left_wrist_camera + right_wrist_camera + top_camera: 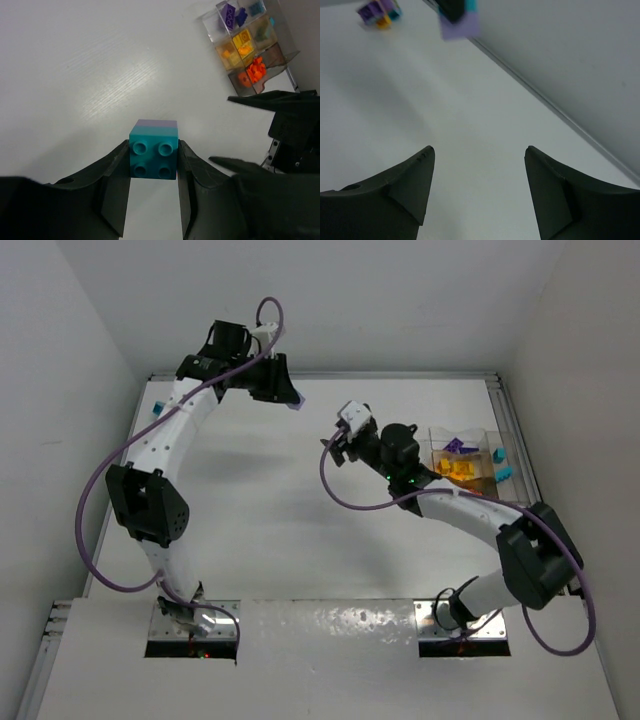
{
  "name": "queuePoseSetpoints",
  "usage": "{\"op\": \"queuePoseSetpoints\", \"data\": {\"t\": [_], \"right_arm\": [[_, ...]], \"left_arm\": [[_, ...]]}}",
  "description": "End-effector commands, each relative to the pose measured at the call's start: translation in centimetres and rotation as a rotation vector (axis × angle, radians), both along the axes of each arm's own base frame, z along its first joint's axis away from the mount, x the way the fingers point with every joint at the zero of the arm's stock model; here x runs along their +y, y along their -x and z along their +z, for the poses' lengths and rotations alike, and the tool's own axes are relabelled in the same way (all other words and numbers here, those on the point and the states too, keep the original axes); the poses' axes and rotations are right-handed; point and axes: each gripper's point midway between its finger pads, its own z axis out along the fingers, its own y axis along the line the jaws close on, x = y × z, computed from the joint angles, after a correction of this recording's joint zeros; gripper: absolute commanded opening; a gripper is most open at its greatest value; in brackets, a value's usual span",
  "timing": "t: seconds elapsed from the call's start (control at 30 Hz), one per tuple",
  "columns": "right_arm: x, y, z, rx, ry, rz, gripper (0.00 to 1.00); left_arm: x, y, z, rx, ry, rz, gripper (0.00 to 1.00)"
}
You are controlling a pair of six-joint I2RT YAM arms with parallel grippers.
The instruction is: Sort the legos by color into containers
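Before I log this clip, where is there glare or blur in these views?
Left wrist: the teal two-by-two plastic brick is sharp, a bright glare streak crosses the white table. Right wrist: the small cluster of coloured bricks top left is blurred. Top external: evenly lit, sheen on the glossy near panel.

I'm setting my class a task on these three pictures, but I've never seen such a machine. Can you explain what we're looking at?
Two robot arms are bolted to a white table. One picture looks down from above; the other two come from a camera on each wrist. The left gripper pinches a teal brick with a purple layer attached. The right gripper is open, holding nothing. The clear containers hold sorted bricks in purple, yellow and orange.
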Motion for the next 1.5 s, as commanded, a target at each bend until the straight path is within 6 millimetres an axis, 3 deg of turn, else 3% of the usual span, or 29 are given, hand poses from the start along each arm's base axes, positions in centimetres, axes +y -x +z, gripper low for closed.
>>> {"op": "queuePoseSetpoints", "data": {"t": [0.0,0.17,0.23,0.3,0.47,0.8,1.03,1.33,1.4,1.43,1.47], "right_arm": [[4.8,0.2,6.8,-0.23,-0.121,0.165,0.72],[8.0,0.7,9.0,-0.272,-0.176,0.25,0.72],[9.0,0.4,8.7,-0.267,-0.176,0.265,0.72],[9.4,0.0,9.5,-0.283,-0.187,0.265,0.72],[10.2,-1.0,9.2,-0.269,-0.188,0.252,0.68],[10.1,-2.0,9.4,-0.283,-0.207,0.213,0.41],[10.1,-2.2,9.2,-0.286,-0.22,0.211,0.0],[9.9,-1.7,8.4,-0.284,-0.176,0.224,0.0],[9.9,-1.5,8.3,-0.285,-0.171,0.227,0.0],[9.8,-1.5,8.2,-0.284,-0.168,0.225,0.0],[9.8,-1.4,8.2,-0.284,-0.168,0.227,0.0]], "left_arm": [[-1.3,1.6,4.2,-0.106,0.043,-0.089,0.0],[-1.6,2.8,4.3,-0.099,0.048,-0.115,0.0],[-1.9,3.1,4.3,-0.096,0.054,-0.122,0.0],[-2.1,3.4,4.5,-0.098,0.064,-0.132,0.0],[-2.4,4.0,5.0,-0.099,0.079,-0.146,0.0],[-2.6,4.5,4.8,-0.08,0.091,-0.158,0.0],[-3.0,4.7,5.1,-0.071,0.124,-0.172,0.0],[-3.4,4.4,5.5,-0.076,0.144,-0.176,0.0],[-3.4,4.4,5.4,-0.072,0.144,-0.177,0.1],[-3.4,4.4,5.4,-0.073,0.143,-0.176,0.23],[-3.4,4.4,5.4,-0.075,0.141,-0.176,0.27]]}}
